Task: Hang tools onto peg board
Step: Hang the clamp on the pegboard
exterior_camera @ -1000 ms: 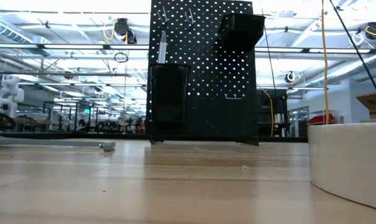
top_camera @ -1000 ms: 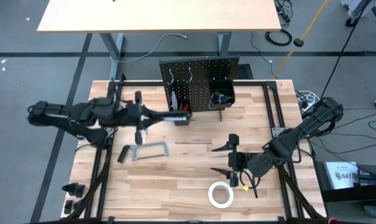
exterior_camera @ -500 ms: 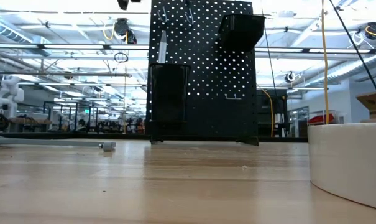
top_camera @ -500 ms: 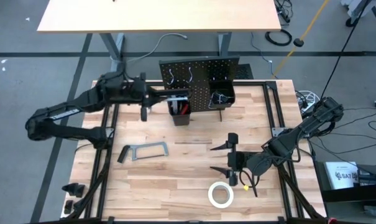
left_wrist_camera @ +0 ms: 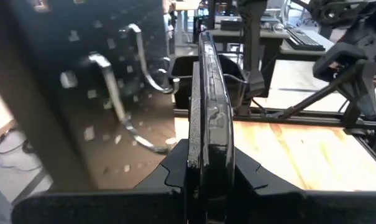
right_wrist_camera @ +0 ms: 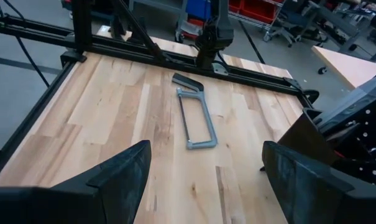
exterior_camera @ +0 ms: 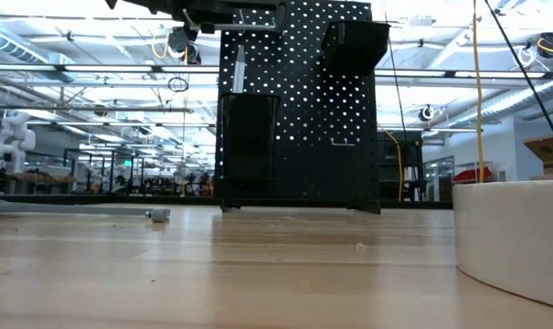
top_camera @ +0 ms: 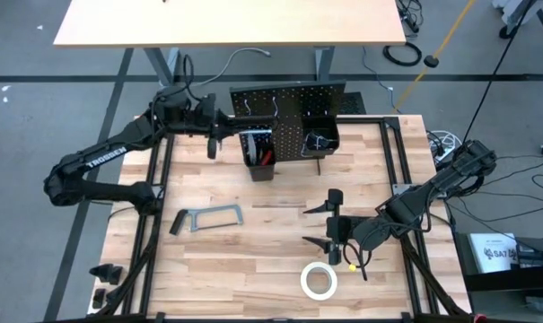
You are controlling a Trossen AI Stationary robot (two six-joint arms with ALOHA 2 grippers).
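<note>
1. Since the earlier frames the left gripper (top_camera: 219, 136) has moved across and slightly down, and now sits up at the peg board's (top_camera: 293, 112) top left corner. The right arm, hacksaw and tape roll have not shifted.
2. Nearest the left gripper, its fingers are clamped on a slim dark-and-silver tool (left_wrist_camera: 207, 124), most likely the level, which runs straight ahead between them. It is held edge-on and lengthwise, presumably so it can slide past the hooks.
3. Just beside the tool's far half, two silver hooks (left_wrist_camera: 116, 99) curve out from the board's face. The tool is level with them but I cannot tell whether it touches one.
4. Just beyond the fingertips a black bin (top_camera: 259, 161) holds red-handled tools; a second bin (top_camera: 320, 135) hangs farther along the board.
5. Well below the left gripper, the grey hacksaw (top_camera: 208, 216) lies flat on the table (top_camera: 253, 269), waiting.
6. Farthest off, the right gripper (top_camera: 332, 226) hangs well above the table with its jaws spread wide and empty, the white tape roll (top_camera: 319, 281) near it.
</note>
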